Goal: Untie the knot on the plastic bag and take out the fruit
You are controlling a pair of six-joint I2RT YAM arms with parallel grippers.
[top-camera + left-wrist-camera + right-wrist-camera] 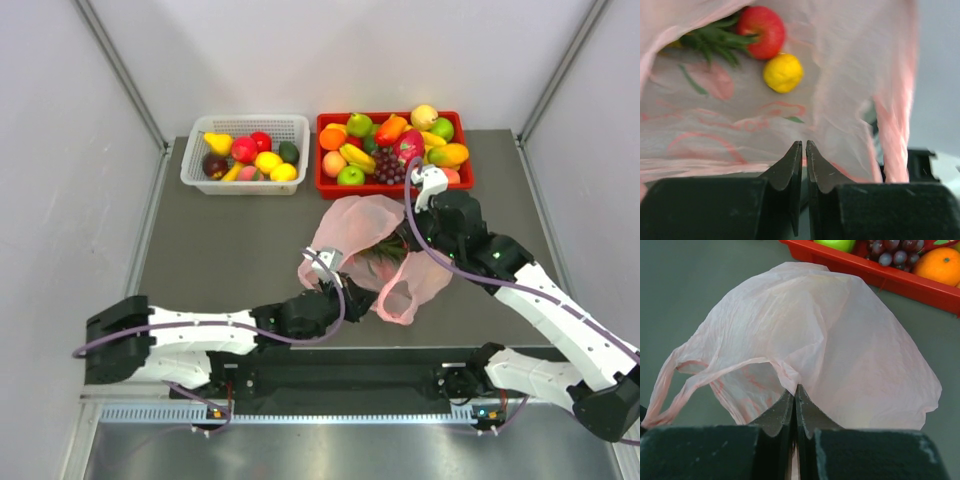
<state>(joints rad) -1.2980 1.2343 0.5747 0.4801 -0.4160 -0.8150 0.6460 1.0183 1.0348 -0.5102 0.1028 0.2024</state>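
- plastic bag: thin, see-through pink film, heavily creased; sits mid-worktop, just on the near side of the red tray; held by the right arm with its mouth gaping upward
- handle loop: hangs open in the air at the bag's near side
- from the right wrist the bag reads as a domed, wrinkled sheet; faint red print shows through its lower folds
- fruit, seen from the left wrist looking into the bag: a red fruit and a yellow fruit close together; spiky green leaves touch the red one; all rest against the bag's inner wall; the leaves also show through the mouth in the top view
- left fingers: shut in front of the bag's edge, holding nothing; only a hairline slit between the tips; pink film runs across at that point
- right fingers: pressed together with a fold of the bag caught between them, on the side nearer the tray
- white basket: far left of the worktop, well apart from the bag, holding mixed fruit
- red tray: heaped with fruit; grapes and an orange show over the bag from the right wrist
- in the way: the right wrist covers the tray's near right corner in the top view; the bag's wall fills most of the left wrist view and hides the worktop beyond
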